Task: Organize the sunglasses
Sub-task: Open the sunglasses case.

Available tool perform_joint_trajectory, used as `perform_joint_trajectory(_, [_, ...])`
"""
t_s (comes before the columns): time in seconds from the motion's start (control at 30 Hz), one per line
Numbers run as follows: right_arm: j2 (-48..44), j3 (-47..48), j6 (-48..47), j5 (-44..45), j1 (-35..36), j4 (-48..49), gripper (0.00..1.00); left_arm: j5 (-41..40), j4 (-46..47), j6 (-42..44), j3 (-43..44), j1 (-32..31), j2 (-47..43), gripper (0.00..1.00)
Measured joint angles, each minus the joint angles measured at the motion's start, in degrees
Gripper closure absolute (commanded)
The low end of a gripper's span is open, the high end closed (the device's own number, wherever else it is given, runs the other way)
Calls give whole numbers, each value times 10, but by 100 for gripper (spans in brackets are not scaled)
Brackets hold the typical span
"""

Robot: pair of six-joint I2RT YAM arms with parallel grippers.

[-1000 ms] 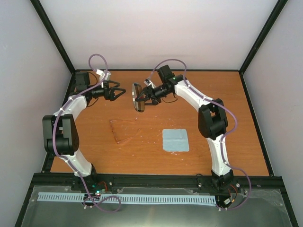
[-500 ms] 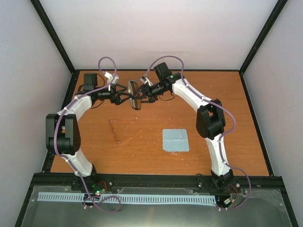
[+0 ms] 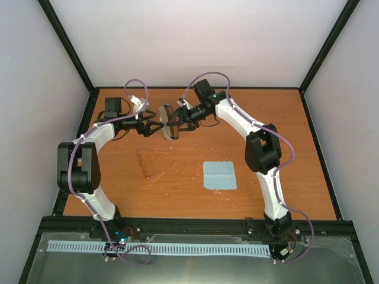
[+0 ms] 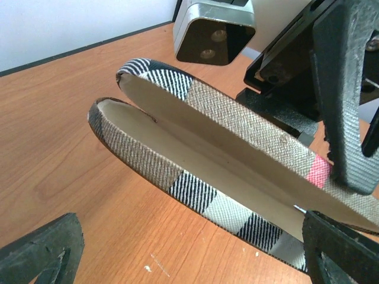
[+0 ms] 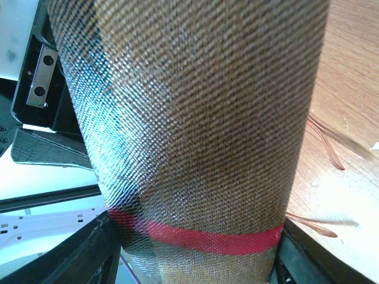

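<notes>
The grey-and-brown striped case [image 3: 169, 122] is held off the table at the back, on edge, by my right gripper [image 3: 178, 118], which is shut on it. In the right wrist view the case [image 5: 195, 118] fills the frame between the fingers [image 5: 89, 254]. In the left wrist view the case [image 4: 195, 148] gapes slightly open along one edge. My left gripper [image 3: 155, 125] is open just left of the case, its fingers [image 4: 41, 248] spread beside it. The amber sunglasses [image 3: 155, 165] lie on the wood, left of centre. Their thin arms [image 5: 324, 145] show in the right wrist view.
A light blue-grey cloth square [image 3: 219, 175] lies flat right of centre on the table [image 3: 284, 148]. Black frame posts run along the table's edges, with white walls behind. The two arms meet at the back centre.
My left gripper has moved right, up to the case. The right gripper has shifted the case slightly left. Sunglasses and cloth have not moved.
</notes>
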Motion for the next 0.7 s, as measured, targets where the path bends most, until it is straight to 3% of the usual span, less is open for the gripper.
perform_joint_trajectory(0.7, [-1,-31,23,-14,-2,21,97,-63,13,73,-63,0,0,1])
